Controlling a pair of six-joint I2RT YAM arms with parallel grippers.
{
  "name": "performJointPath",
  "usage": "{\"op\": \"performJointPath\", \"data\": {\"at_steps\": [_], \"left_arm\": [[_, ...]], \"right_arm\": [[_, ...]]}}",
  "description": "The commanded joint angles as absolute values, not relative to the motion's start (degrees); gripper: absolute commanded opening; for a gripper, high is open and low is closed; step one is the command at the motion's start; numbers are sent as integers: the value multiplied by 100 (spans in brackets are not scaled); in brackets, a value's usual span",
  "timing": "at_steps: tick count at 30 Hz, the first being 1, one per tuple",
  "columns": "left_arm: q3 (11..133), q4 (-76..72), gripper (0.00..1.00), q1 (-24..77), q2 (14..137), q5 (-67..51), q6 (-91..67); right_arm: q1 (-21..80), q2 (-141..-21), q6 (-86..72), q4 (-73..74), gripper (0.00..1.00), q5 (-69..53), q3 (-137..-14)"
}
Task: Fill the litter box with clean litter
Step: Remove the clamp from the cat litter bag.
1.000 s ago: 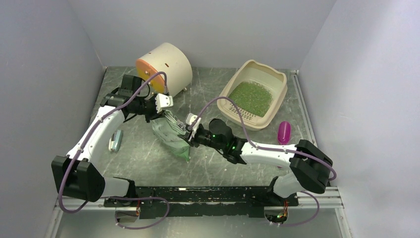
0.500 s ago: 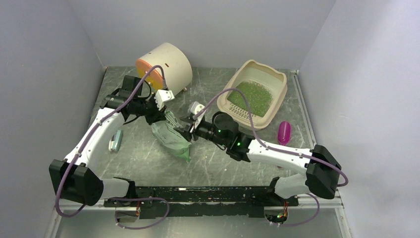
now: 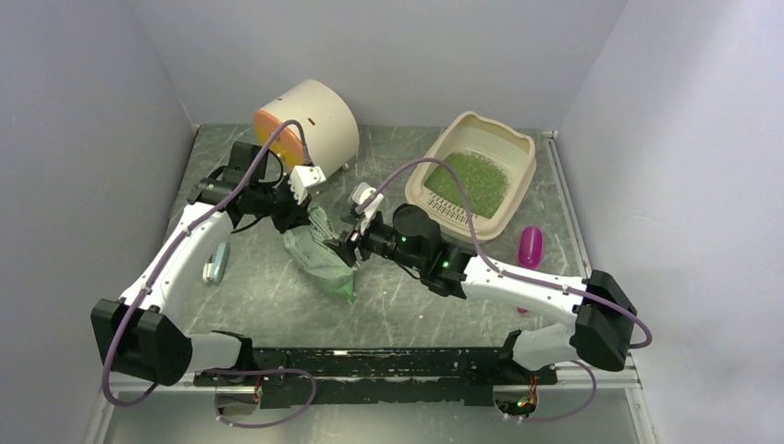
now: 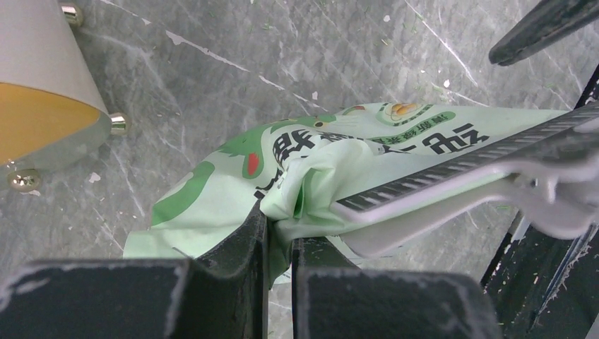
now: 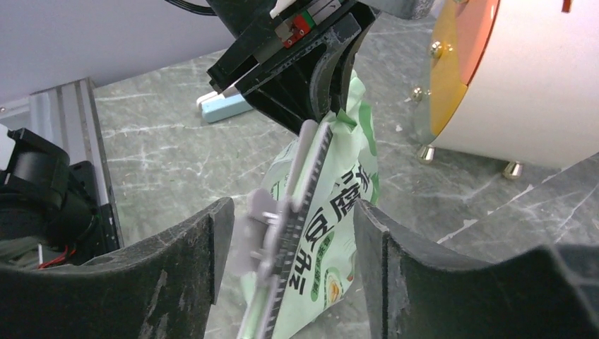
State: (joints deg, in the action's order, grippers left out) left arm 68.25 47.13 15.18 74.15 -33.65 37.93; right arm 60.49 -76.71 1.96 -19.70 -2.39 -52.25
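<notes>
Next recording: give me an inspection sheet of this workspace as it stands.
Surface: grey marbled table, scratched, with scattered specks.
Job's things: litter box at back right, green litter in it.
Clutter: bag at centre, mouth closed by a white clip; cabinet at back left; scoop near the box; blue clip by the left arm.
Grippers: left gripper shut on the bag's top corner; right gripper open, fingers either side of the white clip.
Cables: purple cables looped along both arms; no snag seen.
Surroundings: plain grey walls; nothing else seen.
</notes>
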Motion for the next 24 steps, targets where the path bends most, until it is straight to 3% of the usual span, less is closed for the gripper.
{"op": "performJointPath", "data": {"at_steps": [1, 14, 16, 22, 24], "left_arm": [[6753, 4510, 5, 1620, 7076, -3897, 3302], [6892, 4575, 5, 1617, 7218, -3993, 3274], [6857, 4503, 5, 1617, 7172, -3969, 3229], [6819, 4427, 5, 1608, 7077, -3858, 3216], [6786, 4384, 5, 1609, 7040, -3784, 3188]], "right_arm": [[6155, -7598, 75, -1471, 67, -197, -5620], [6740, -7917, 698, -827, 64, 1784, -6003], [6742, -7907, 737, -794, 57, 1751, -6015], [6748, -7729, 597, -902, 16, 1571, -5987], [6738, -7608, 562, -948, 7, 1505, -5968]]}}
